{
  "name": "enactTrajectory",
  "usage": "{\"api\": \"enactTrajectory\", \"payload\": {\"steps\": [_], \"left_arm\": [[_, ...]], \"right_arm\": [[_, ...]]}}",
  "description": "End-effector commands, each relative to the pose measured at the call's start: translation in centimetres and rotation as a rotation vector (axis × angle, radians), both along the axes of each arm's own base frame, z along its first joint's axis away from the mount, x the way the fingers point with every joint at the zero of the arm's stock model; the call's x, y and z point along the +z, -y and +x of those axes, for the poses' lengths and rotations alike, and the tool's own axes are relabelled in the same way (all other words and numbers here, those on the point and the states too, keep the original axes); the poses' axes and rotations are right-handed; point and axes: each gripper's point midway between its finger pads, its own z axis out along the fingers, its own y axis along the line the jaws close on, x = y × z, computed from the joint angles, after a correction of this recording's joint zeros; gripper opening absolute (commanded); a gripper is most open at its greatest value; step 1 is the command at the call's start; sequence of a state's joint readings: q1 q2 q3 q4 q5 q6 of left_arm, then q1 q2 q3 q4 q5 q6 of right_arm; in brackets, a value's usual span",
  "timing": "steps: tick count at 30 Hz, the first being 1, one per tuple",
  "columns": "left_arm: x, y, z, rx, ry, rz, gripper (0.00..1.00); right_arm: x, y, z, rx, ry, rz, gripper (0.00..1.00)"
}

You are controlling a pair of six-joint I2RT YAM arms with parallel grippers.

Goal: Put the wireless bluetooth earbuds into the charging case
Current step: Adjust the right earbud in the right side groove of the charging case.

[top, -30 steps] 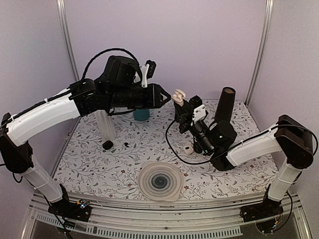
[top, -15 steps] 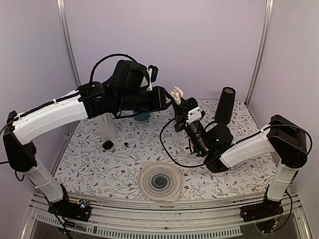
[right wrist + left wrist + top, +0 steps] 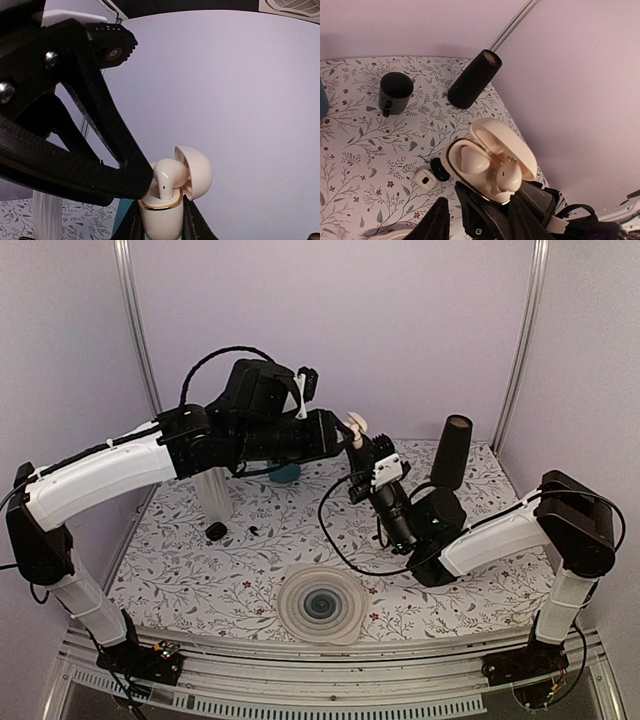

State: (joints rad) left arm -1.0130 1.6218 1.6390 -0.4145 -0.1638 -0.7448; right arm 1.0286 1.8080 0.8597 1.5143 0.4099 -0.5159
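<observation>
The white charging case [image 3: 355, 425] is held up in the air, lid open, between the fingers of my right gripper [image 3: 360, 447]. In the left wrist view the case [image 3: 492, 140] holds one earbud [image 3: 472, 161] lying low in its socket and a second earbud [image 3: 509, 175] standing higher. The right wrist view shows that earbud [image 3: 170, 175] upright in the case [image 3: 160, 220], which my right gripper [image 3: 162, 227] clamps. My left gripper [image 3: 345, 435] is at the case's left side, one finger [image 3: 115, 150] touching beside the earbud. Its fingers look apart and hold nothing.
On the flowered table are a black mug [image 3: 395, 90], a tall black cylinder [image 3: 450, 450], a small white piece [image 3: 425, 178] beside a black oval one [image 3: 440, 170], a ridged round disc [image 3: 320, 605], a teal cup [image 3: 285, 472], a pale cylinder [image 3: 212, 490] and a small black piece [image 3: 216, 531].
My left gripper has moved right until its tip meets the case. My right gripper has shifted the case slightly left and up toward it.
</observation>
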Motion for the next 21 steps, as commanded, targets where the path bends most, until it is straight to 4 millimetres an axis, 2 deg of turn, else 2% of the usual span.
{"api": "enactTrajectory", "payload": {"steps": [1,13,21], "left_arm": [[0.8,0.6,-0.6,-0.02,0.023,-0.019,0.42],[0.3,0.6,-0.1,0.0,0.014,-0.009,0.42],[-1.1,0.3,0.4,0.049,-0.032,-0.002,0.39]], "right_arm": [[0.7,-0.5,-0.3,-0.005,0.022,0.023,0.03],[0.7,-0.8,-0.8,-0.034,0.055,-0.009,0.03],[1.1,-0.5,-1.2,-0.058,0.081,-0.005,0.03]]}}
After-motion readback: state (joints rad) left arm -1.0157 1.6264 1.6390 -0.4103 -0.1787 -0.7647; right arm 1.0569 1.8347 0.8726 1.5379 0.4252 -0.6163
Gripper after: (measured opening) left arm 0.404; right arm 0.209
